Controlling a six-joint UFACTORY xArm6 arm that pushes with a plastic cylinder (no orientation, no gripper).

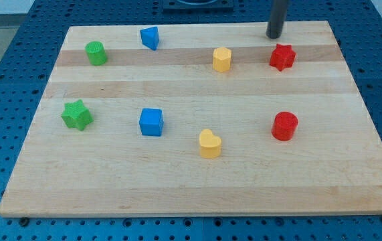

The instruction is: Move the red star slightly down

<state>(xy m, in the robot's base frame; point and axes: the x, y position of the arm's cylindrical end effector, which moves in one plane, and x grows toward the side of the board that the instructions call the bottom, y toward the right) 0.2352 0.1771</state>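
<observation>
The red star lies near the view's top right on the wooden board. My tip stands on the board just above the star and slightly to its left, with a small gap between them. The dark rod rises from there out of the view's top edge.
A red cylinder lies below the star. A yellow hexagon is to the star's left. A yellow heart, blue cube, blue triangular block, green cylinder and green star lie further left.
</observation>
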